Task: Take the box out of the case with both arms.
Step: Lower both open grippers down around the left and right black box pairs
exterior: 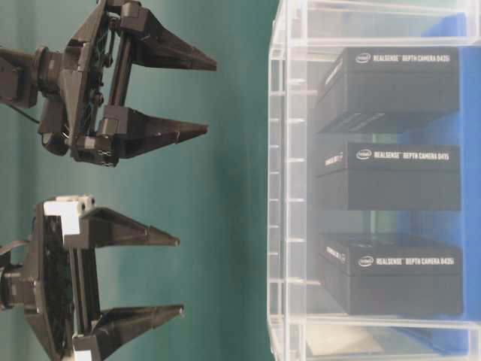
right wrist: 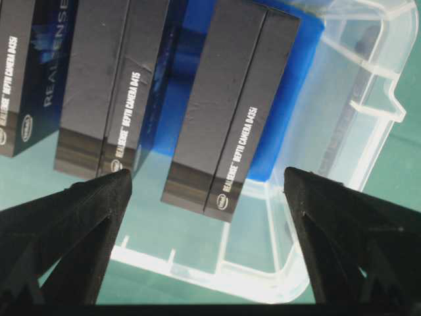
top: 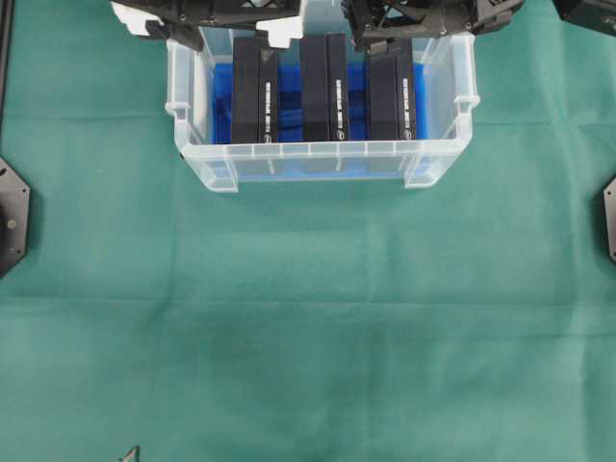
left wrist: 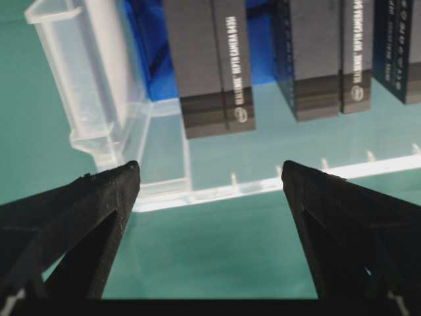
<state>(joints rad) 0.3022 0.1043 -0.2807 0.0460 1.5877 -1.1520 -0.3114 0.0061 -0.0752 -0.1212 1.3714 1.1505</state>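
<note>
- Setting: a robotics laboratory bench, laid out for a manipulation trial.
- Work surface: a green cloth covers the whole tabletop.
- Apparatus: two black lattice-framed robot arms, the left gripper and the right gripper, with black mounting plates at the table's sides.
- Test items: a clear plastic case holding boxed depth cameras.
</note>
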